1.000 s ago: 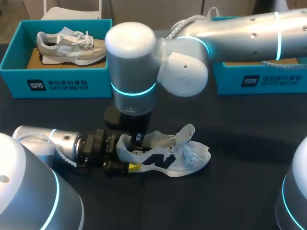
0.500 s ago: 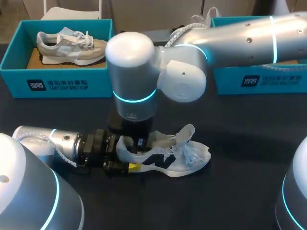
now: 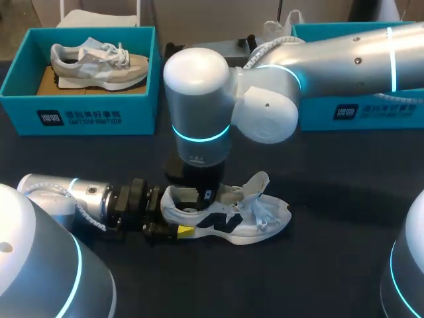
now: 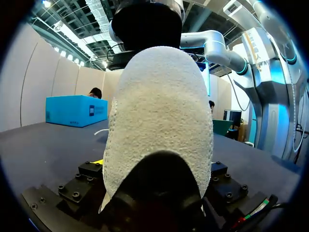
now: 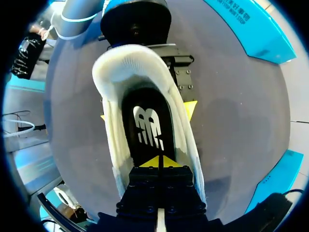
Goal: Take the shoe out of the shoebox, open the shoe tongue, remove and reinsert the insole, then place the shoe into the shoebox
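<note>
At the tabletop's (image 3: 331, 265) back left sits a teal shoebox (image 3: 79, 119) holding a grey shoe (image 3: 99, 63), and a second teal box (image 3: 358, 112) lies behind your right arm (image 3: 199, 99), which hides part of the white shoe (image 3: 245, 215) lying on the tabletop. Your left tool (image 3: 169, 217) lies low, pinching that shoe's heel. Your right tool (image 5: 159, 162) points down into its opening, tips pressed together over the insole (image 5: 145, 123). Over the last second the right arm slid toward the toe, while the shoe stayed put.

White sneaker (image 3: 225, 218) on a dark table (image 3: 318, 265).
Its side showed navy patches; the insole (image 5: 147, 125) was black with a white logo; the shoebox (image 3: 132, 119) was teal.
</note>
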`<state>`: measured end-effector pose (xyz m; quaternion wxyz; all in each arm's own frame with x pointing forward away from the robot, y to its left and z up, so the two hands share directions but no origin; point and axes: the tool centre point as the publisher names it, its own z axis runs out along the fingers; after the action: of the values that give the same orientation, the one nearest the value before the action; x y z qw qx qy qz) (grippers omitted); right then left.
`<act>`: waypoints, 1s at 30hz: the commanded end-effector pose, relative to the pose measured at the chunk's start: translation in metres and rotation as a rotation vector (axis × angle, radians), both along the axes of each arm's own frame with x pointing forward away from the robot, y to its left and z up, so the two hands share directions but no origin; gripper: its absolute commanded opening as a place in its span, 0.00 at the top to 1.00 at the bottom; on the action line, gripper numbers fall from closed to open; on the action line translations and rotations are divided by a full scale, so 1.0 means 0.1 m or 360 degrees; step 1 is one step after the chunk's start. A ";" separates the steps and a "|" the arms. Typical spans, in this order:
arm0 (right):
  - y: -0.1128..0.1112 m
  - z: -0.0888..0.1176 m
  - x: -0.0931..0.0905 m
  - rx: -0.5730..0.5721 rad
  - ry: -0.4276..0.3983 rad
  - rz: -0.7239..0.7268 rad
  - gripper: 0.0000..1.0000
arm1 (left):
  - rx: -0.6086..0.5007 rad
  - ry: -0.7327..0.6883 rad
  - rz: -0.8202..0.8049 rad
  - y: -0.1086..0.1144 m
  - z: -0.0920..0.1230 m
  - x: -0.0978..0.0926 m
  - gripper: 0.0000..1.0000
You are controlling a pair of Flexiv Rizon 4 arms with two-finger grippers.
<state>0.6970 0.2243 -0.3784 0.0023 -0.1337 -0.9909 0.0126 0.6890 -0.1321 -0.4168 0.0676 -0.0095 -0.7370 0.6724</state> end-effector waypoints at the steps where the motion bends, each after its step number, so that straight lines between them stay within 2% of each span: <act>1: -0.09 -0.05 -0.01 0.0027 0.0002 0.0005 0.85 | 0.0001 0.0000 0.0003 0.00 0.00 0.00 1.00; 7: -0.18 -0.11 -0.01 0.0030 -0.0006 -0.0003 0.71 | 0.0001 0.0000 0.0003 0.00 0.00 0.00 1.00; 11: -0.23 -0.15 -0.01 0.0039 -0.0021 0.0000 0.69 | 0.0001 0.0000 0.0003 0.00 0.00 0.00 1.00; 15: -0.26 -0.21 0.01 0.0051 -0.0041 0.0012 0.60 | 0.0001 0.0000 0.0003 0.00 0.00 0.00 1.00; 23: -0.25 -0.31 0.06 0.0075 -0.0031 0.0092 0.57 | 0.0001 0.0000 0.0003 0.00 0.00 0.00 1.00; 30: -0.15 -0.48 0.05 0.0068 0.0126 0.0143 0.57 | 0.0001 0.0000 0.0003 0.00 0.00 0.00 1.00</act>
<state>0.6976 0.2015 -0.4088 0.0281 -0.0904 -0.9955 -0.0087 0.6889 -0.1319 -0.4175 0.0673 -0.0095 -0.7374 0.6721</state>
